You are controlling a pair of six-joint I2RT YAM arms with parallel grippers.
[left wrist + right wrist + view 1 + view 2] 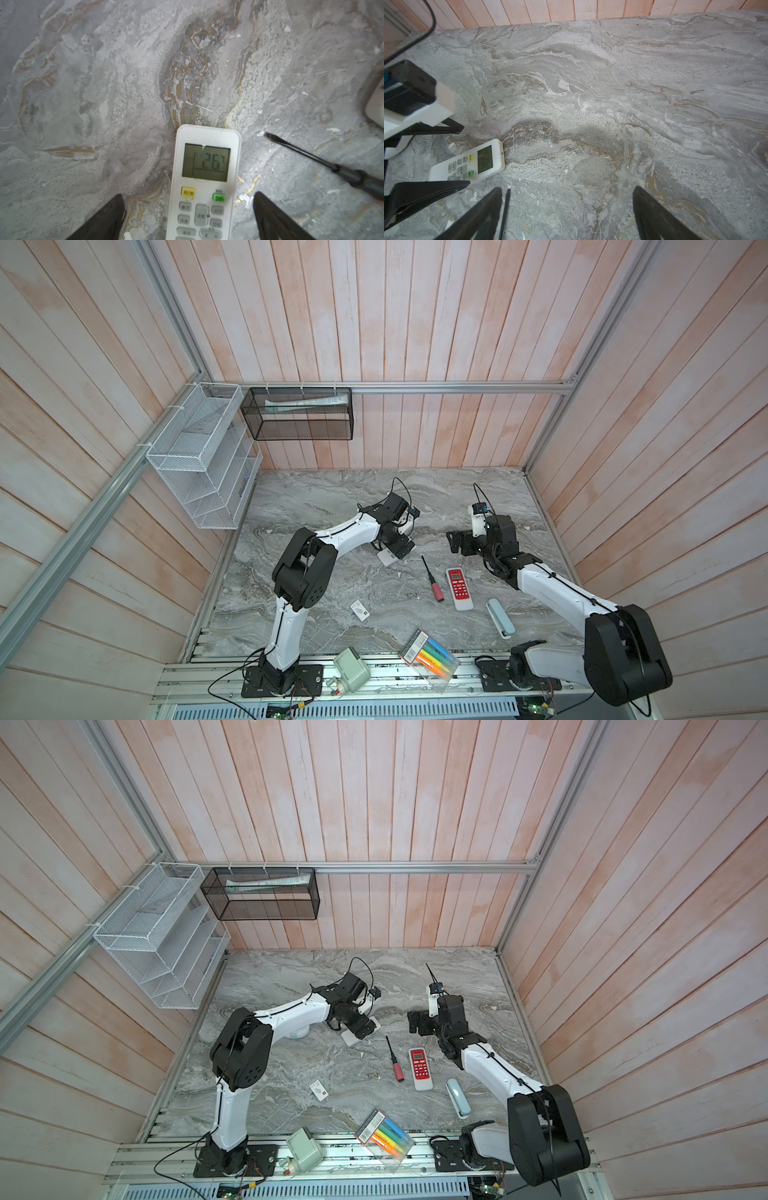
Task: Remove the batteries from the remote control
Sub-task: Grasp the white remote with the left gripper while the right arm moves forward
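Remote control [205,187] display reads 26; left fingers [104,220] spread either side; right fingers [654,218] apart, empty.

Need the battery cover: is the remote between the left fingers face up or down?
Face up: the white remote shows its display and buttons.

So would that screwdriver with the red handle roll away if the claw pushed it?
Probably a little. The screwdriver has a round-looking handle and lies on a smooth marble table. Thick handle, thin shaft: it would likely curve, not roll straight. It looks stiff, so shouldn't bend.
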